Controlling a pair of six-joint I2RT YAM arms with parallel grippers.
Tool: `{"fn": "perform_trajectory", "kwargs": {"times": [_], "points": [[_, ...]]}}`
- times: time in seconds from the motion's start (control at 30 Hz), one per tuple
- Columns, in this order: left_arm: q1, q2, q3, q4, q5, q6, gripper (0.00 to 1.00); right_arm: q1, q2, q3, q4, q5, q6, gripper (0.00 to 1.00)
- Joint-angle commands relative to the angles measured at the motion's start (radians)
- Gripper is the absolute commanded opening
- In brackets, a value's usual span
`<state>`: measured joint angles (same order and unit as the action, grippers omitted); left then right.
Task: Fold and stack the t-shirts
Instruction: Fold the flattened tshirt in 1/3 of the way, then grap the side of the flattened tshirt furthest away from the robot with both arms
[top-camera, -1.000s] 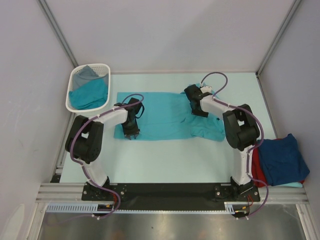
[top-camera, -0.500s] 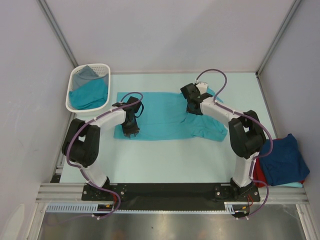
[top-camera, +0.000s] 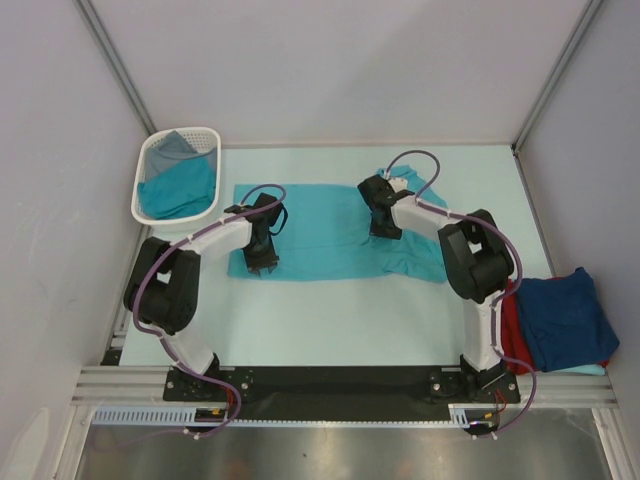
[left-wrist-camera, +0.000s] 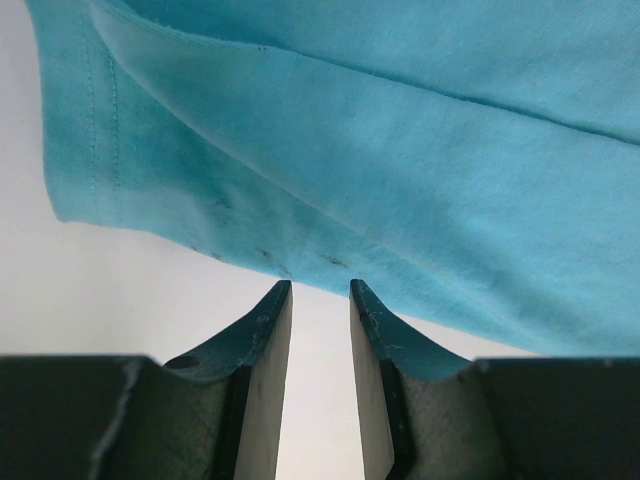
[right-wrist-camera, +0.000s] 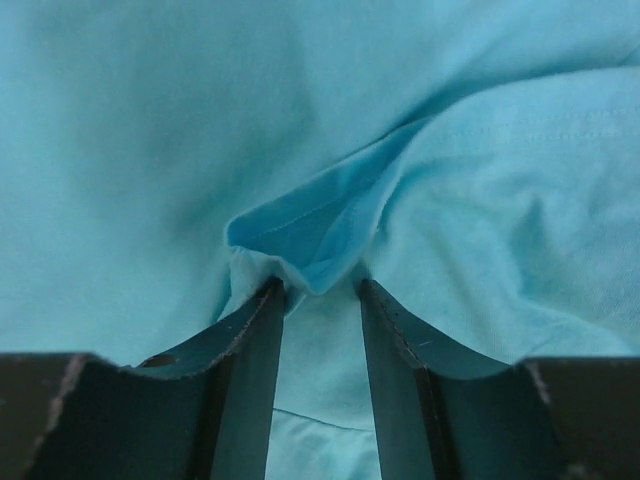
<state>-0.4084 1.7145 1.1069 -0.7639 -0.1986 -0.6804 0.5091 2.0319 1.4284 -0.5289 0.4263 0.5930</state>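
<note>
The teal t-shirt (top-camera: 330, 230) lies flat on the desk (top-camera: 350, 320). The left pincer (left-wrist-camera: 311, 292) is a bit open at its edge. The right pincer (right-wrist-camera: 318, 288) is part open at a fold.

white slotted basket (top-camera: 150, 150), pale table (top-camera: 340, 320)

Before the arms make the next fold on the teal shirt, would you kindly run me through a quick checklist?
1. Teal cotton t-shirt spread flat on the table: not ok, bunched at its right end.
2. Right gripper has cloth between its fingers: ok, a raised fold sits at the tips.
3. Left gripper gripping the hem: not ok, bare table shows between the fingers and the hem lies just beyond the tips.
4. Folded navy and red shirt stack out of the way: ok.
5. White slotted plastic basket apart from the shirt: ok.
</note>
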Motion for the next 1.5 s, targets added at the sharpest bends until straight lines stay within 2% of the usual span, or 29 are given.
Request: {"fn": "perform_trajectory", "kwargs": {"times": [0.0, 0.2, 0.37, 0.5, 0.7, 0.93, 1.07, 1.3, 1.47], "points": [[-0.007, -0.029, -0.01, 0.011, 0.001, -0.013, 0.35, -0.021, 0.034, 0.069, -0.019, -0.05, -0.013, 0.43], [-0.006, -0.029, -0.021, 0.008, -0.001, -0.013, 0.34, -0.021, 0.019, 0.07, -0.034, -0.035, -0.009, 0.44], [-0.01, -0.127, -0.016, 0.023, -0.048, -0.024, 0.34, 0.011, -0.217, -0.052, 0.111, 0.103, -0.044, 0.48], [-0.01, -0.176, 0.034, 0.043, -0.087, 0.005, 0.36, -0.003, -0.271, 0.009, 0.12, 0.092, -0.082, 0.5], [-0.009, -0.083, 0.201, 0.009, -0.108, 0.059, 0.37, -0.026, -0.176, 0.196, 0.043, 0.086, -0.131, 0.51], [0.023, 0.128, 0.476, -0.049, -0.142, 0.119, 0.35, -0.153, -0.043, 0.358, -0.008, 0.005, -0.101, 0.49], [0.071, 0.223, 0.57, 0.001, -0.065, 0.137, 0.37, -0.19, 0.06, 0.469, -0.051, 0.0, -0.096, 0.48], [0.109, 0.393, 0.9, -0.057, -0.084, 0.191, 0.41, -0.201, 0.205, 0.616, -0.082, -0.027, -0.139, 0.49], [0.137, 0.474, 1.041, -0.084, -0.088, 0.232, 0.44, -0.213, 0.298, 0.714, -0.097, -0.061, -0.131, 0.47]]}}
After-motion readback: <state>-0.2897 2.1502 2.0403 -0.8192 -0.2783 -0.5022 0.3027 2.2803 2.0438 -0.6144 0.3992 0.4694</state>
